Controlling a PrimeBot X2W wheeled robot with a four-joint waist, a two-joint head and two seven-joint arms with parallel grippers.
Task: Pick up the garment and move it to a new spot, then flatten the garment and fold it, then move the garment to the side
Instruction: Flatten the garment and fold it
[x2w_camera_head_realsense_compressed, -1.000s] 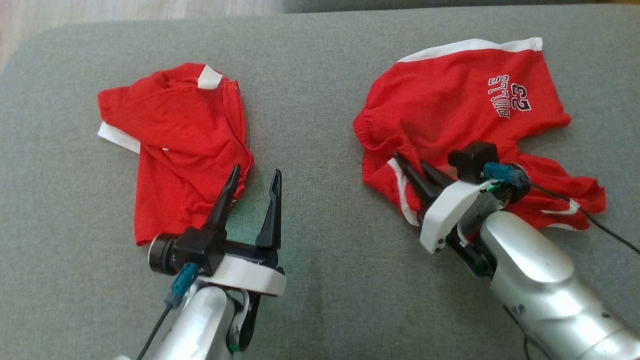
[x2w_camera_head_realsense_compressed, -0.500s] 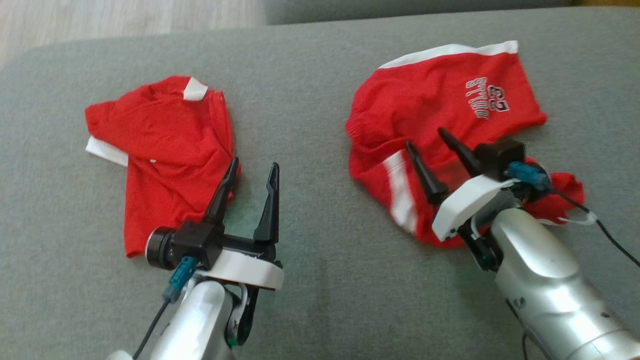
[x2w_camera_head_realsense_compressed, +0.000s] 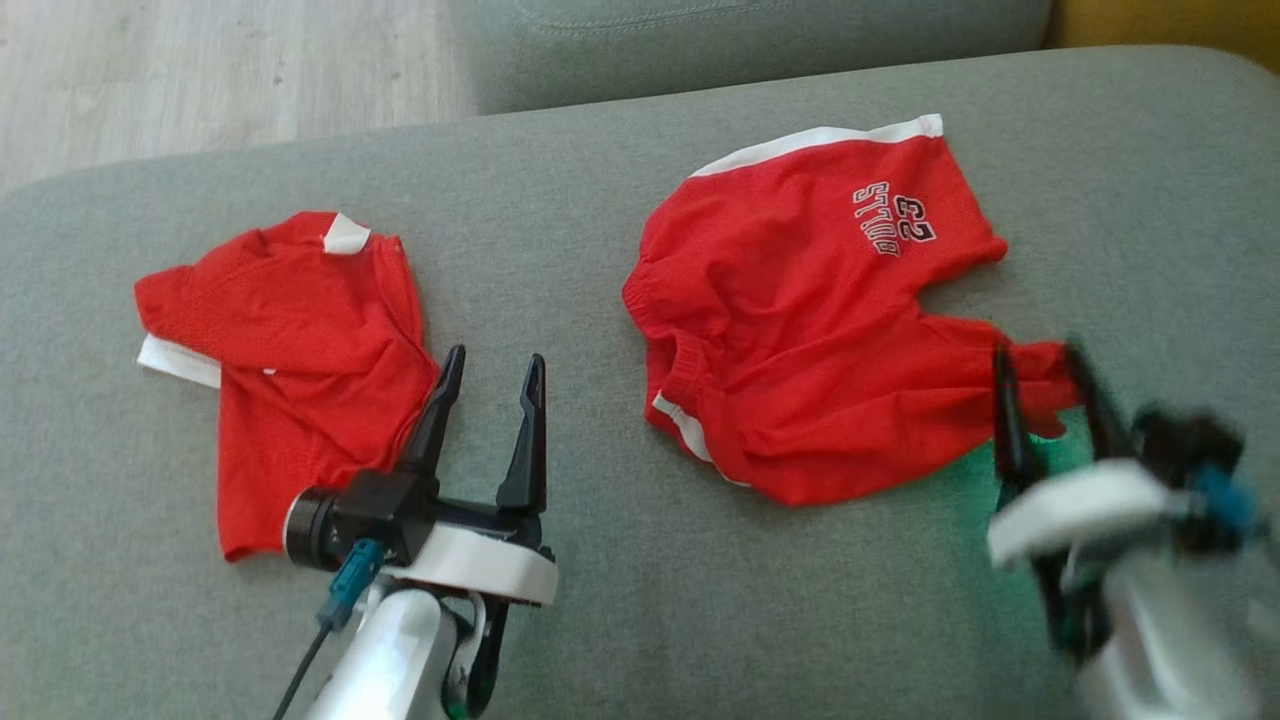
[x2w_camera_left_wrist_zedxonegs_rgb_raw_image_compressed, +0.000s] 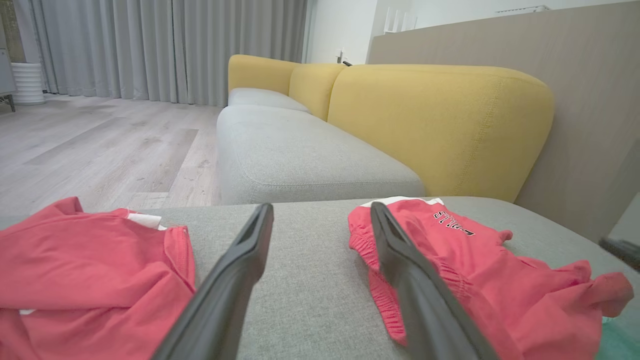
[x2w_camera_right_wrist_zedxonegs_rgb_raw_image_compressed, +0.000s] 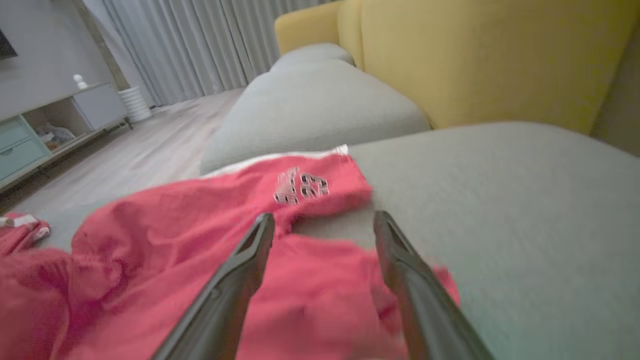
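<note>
Red shorts (x2w_camera_head_realsense_compressed: 800, 330) printed "BULLS 23" with white trim lie rumpled on the grey sofa cushion (x2w_camera_head_realsense_compressed: 600, 230), right of centre. They also appear in the left wrist view (x2w_camera_left_wrist_zedxonegs_rgb_raw_image_compressed: 480, 265) and the right wrist view (x2w_camera_right_wrist_zedxonegs_rgb_raw_image_compressed: 210, 260). My right gripper (x2w_camera_head_realsense_compressed: 1045, 355) is open and blurred, hovering at the shorts' right leg end, its fingers straddling the fabric tip. A red shirt (x2w_camera_head_realsense_compressed: 300, 360) lies crumpled at the left, also seen as red cloth (x2w_camera_left_wrist_zedxonegs_rgb_raw_image_compressed: 85, 280) in the left wrist view. My left gripper (x2w_camera_head_realsense_compressed: 495, 365) is open and empty just right of the shirt.
Wooden floor (x2w_camera_head_realsense_compressed: 200, 70) lies beyond the cushion's far-left edge. A second grey seat (x2w_camera_left_wrist_zedxonegs_rgb_raw_image_compressed: 300, 160) and yellow backrests (x2w_camera_left_wrist_zedxonegs_rgb_raw_image_compressed: 440, 125) stand behind. Bare cushion stretches between the two garments and along the front.
The right gripper opened, let go of the shorts and swung right to their leg end. The shorts have dropped flatter. The head camera has shifted, so the scene sits lower and further left.
</note>
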